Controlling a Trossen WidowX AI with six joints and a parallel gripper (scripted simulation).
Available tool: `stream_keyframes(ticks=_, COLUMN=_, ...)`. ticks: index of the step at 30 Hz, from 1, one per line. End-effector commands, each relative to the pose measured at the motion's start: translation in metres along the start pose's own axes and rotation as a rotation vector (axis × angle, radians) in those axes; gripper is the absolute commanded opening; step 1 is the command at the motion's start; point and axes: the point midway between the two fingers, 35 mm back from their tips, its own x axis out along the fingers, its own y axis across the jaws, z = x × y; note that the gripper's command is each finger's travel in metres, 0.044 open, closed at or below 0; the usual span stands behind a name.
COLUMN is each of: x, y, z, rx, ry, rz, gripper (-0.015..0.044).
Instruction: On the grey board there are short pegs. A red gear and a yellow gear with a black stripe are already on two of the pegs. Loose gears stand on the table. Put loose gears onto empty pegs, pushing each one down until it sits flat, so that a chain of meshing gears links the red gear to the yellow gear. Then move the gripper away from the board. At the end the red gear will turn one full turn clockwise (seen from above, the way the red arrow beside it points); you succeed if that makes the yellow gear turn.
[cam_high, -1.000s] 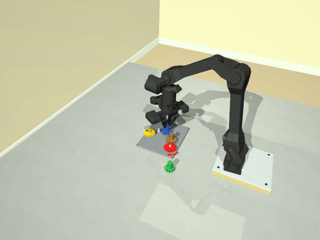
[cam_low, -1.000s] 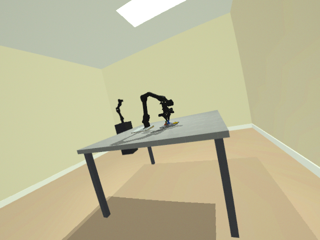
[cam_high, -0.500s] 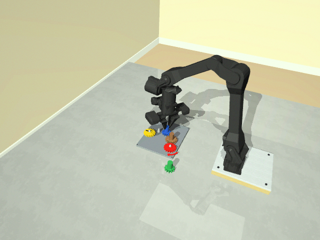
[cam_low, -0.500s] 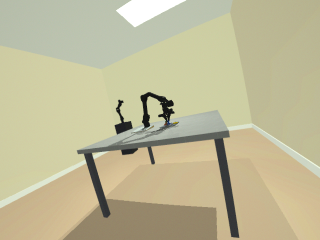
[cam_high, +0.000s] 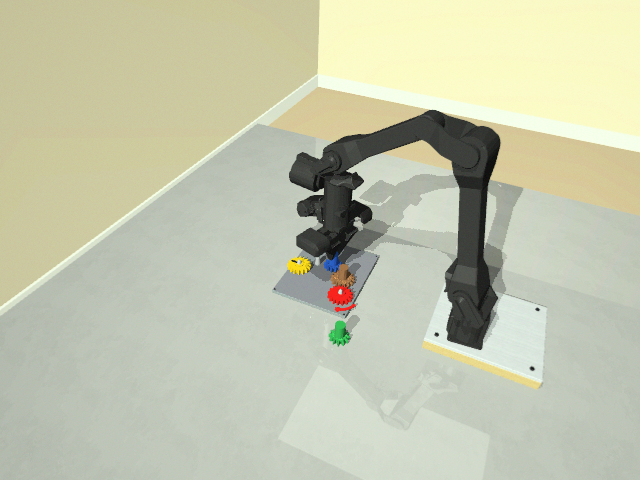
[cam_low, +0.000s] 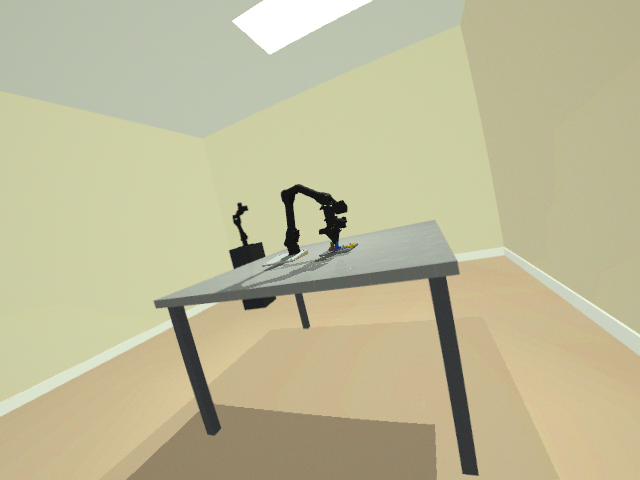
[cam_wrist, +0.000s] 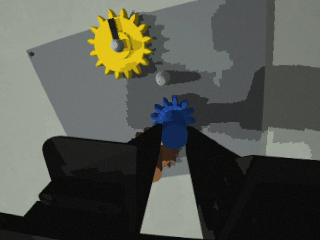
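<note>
My gripper (cam_high: 331, 255) (cam_low: 336, 240) (cam_wrist: 173, 130) is closed on the upright stem of the blue gear (cam_high: 332, 265) (cam_wrist: 172, 114), one fingertip on either side of it. I hold it over the grey board (cam_high: 305, 292) (cam_low: 338, 253) (cam_wrist: 90, 92), with my fingers pointing down and the gear's teeth below them. Whether the blue gear sits flat on its peg, I cannot tell.

No box or tray figures here; the board is what carries the parts. On it, the yellow gear (cam_high: 298, 265) (cam_low: 351, 245) (cam_wrist: 107, 50) with its black stripe sits on a peg whose tip pokes through the middle. Between that gear and my blue one stands a bare grey peg (cam_high: 317, 261) (cam_wrist: 162, 78), with nothing on it. The brown gear (cam_high: 343, 279) (cam_wrist: 167, 159), which has a stem of its own, is on the board between the blue gear and the red gear (cam_high: 340, 295). The red gear is on its peg near the board's edge, and the curved red arrow (cam_high: 345, 308) is just beside it. I cannot make out from these views whether the teeth of blue and brown truly mesh.

Off the board, the green gear (cam_high: 339, 335) stands upright on the table (cam_high: 155, 330) (cam_low: 392, 248), past the red gear's end of the board. My arm (cam_high: 473, 222) (cam_low: 290, 219) rises from a pale base plate (cam_high: 516, 330) (cam_low: 271, 263) and reaches across to the board.
</note>
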Motion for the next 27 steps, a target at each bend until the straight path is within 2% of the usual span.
stream_keyframes(ticks=1, x=0.0018, y=-0.0006, z=-0.0004, rx=-0.029, ry=0.003, rz=-0.003, gripper=0.0)
stream_keyframes(ticks=22, x=0.0041, y=-0.0007, z=-0.0008, rx=0.459, ry=0.002, rz=-0.003, gripper=0.0)
stream_keyframes(ticks=27, x=0.0042, y=-0.0002, z=-0.0002, rx=0.456, ry=0.002, rz=-0.003, gripper=0.0)
